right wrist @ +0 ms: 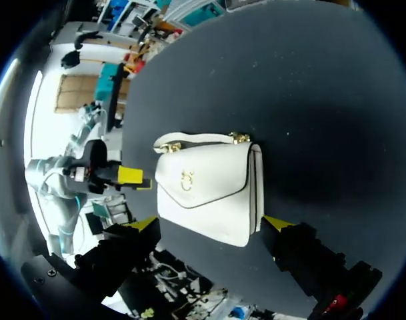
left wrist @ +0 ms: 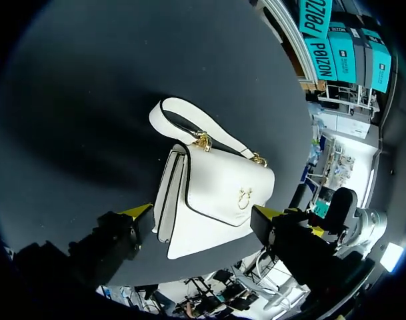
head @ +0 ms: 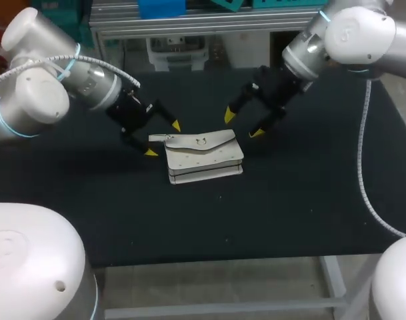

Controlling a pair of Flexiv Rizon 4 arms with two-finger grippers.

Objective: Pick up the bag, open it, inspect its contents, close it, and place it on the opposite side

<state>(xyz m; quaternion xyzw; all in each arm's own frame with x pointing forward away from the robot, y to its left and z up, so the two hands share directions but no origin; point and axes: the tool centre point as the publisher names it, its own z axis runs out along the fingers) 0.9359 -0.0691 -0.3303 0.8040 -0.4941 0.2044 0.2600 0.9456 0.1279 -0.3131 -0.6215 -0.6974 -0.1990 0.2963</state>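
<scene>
A white handbag (head: 204,157) with a flap and a small gold clasp (left wrist: 243,198) lies flat in the middle of the black table (head: 309,200). Its strap (left wrist: 189,123) loops out on the table at the bag's left end. My left gripper (head: 164,139) hangs open at the bag's left end, fingers either side of the strap's end. My right gripper (head: 243,125) is open just above the bag's back right corner. In the left wrist view the bag (left wrist: 213,203) lies under and ahead of the open fingers (left wrist: 203,213). The right wrist view shows the bag (right wrist: 206,190) under its gripper (right wrist: 211,223), with nothing gripped.
The black table carries nothing else in view. Bare cloth stretches to the bag's left, right and front. The left arm's yellow fingertip (right wrist: 131,176) shows beyond the bag in the right wrist view.
</scene>
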